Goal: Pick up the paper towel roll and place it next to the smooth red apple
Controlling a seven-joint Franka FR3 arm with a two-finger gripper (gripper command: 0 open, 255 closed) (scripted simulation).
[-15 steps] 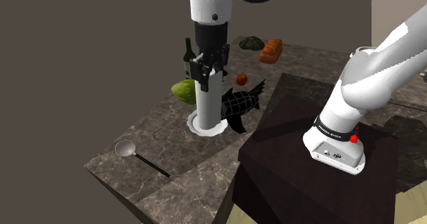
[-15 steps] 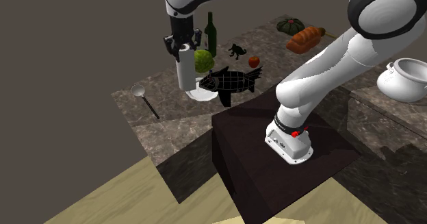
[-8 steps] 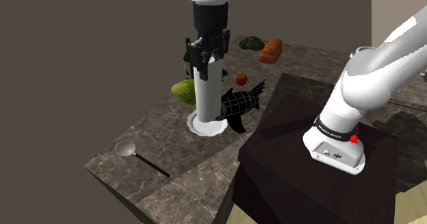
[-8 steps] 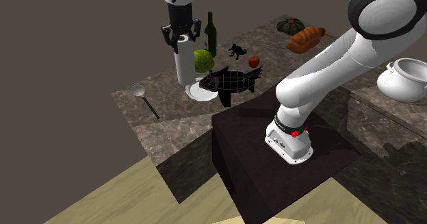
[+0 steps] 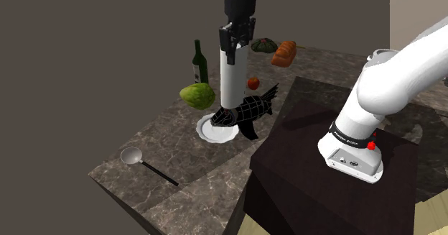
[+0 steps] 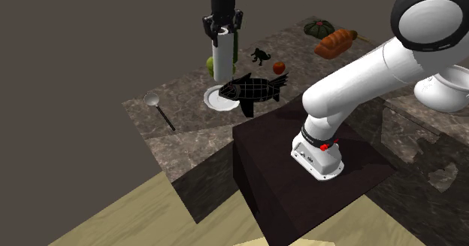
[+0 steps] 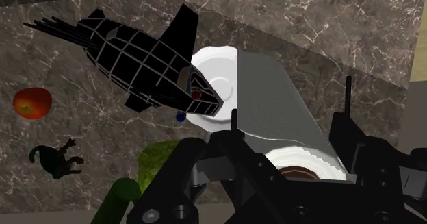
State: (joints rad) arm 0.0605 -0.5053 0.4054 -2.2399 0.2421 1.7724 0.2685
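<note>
Gripper clamped the top end of 1 paper towel roll | roll hung upright beneath it, above white plate | red apple lay near, beyond roll | judged light, soft, crushable; top hold risked sway.

In the shoulder view the arm is cut off by the top edge. The lower end of the roll is in front of the fish, by which part of the plate is covered. In the second exterior view the cabbage is largely hidden behind the roll, and the pot is partly covered by the arm. In the wrist view the roll's near end is masked by the gripper, and the bottle is cut off by the picture's edge. What the small dark figurine depicts cannot be told.
</note>
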